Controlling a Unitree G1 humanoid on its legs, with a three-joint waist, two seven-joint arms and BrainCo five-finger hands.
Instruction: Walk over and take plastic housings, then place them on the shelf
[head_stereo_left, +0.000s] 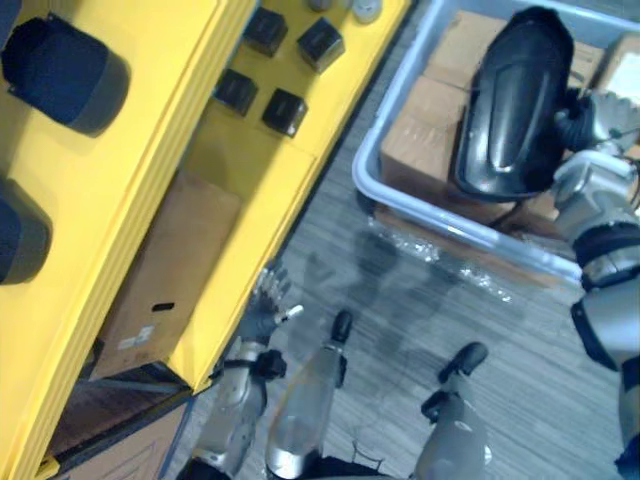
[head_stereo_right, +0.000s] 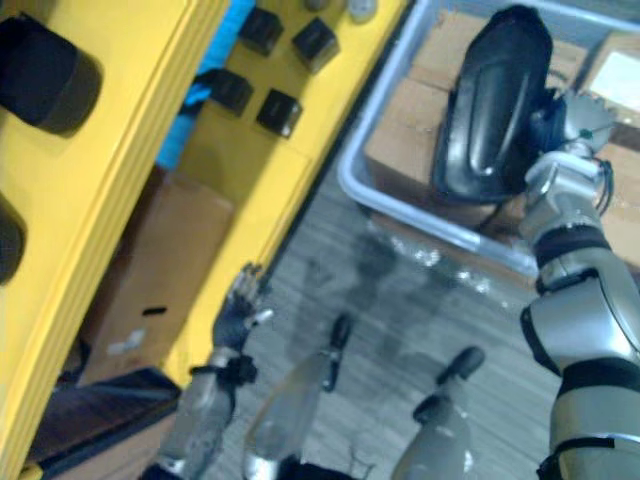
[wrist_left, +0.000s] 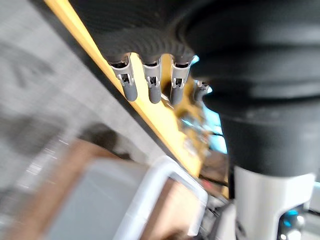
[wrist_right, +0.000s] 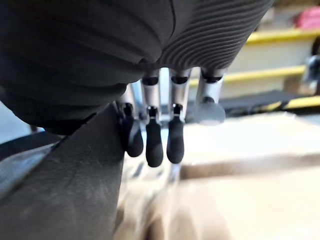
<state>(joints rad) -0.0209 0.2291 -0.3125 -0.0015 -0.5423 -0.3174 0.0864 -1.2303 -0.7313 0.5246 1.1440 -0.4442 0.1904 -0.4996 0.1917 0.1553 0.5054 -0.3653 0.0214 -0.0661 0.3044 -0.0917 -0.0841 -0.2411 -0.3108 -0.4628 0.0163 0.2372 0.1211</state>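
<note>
Yellow shelf (head_stereo_left: 150, 160): the largest body before you, running in stepped tiers down the robot's left. Its upper tier carries dark cylindrical parts (head_stereo_left: 65, 70), a lower tier carries small black blocks (head_stereo_left: 285, 110), and a cardboard carton (head_stereo_left: 170, 270) sits beneath.

Grey bin (head_stereo_left: 395, 95): ahead and to the right, packed with cardboard boxes (head_stereo_left: 420, 140).

Plastic housing (head_stereo_left: 515, 100): a black, glossy, elongated shell, standing tilted above the boxes in the bin and held by the right hand.

Right hand (head_stereo_left: 590, 120): closed on the housing's edge on the robot's right side. In the right wrist view its fingers (wrist_right: 155, 145) lie just beside the dark shell.

Left hand (head_stereo_left: 265, 310): low beside the shelf's front edge, fingers loose, holding nothing.

Handling, as a judgement: the housing looks like a thin moulded shell, probably light and stiff, but smooth. Held by one edge, it may swing or slip. A hold nearer mid-length, or support from the free left hand, would steady it.

Clearance: the bin's rim lies below the housing, so raise the shell clear of the rim before you swing it left. The grey floor (head_stereo_left: 520, 330) between bin and shelf is your open lane. Mind the shelf's projecting front edges. Bare yellow surface shows on the lower tier, just beside the blocks.
</note>
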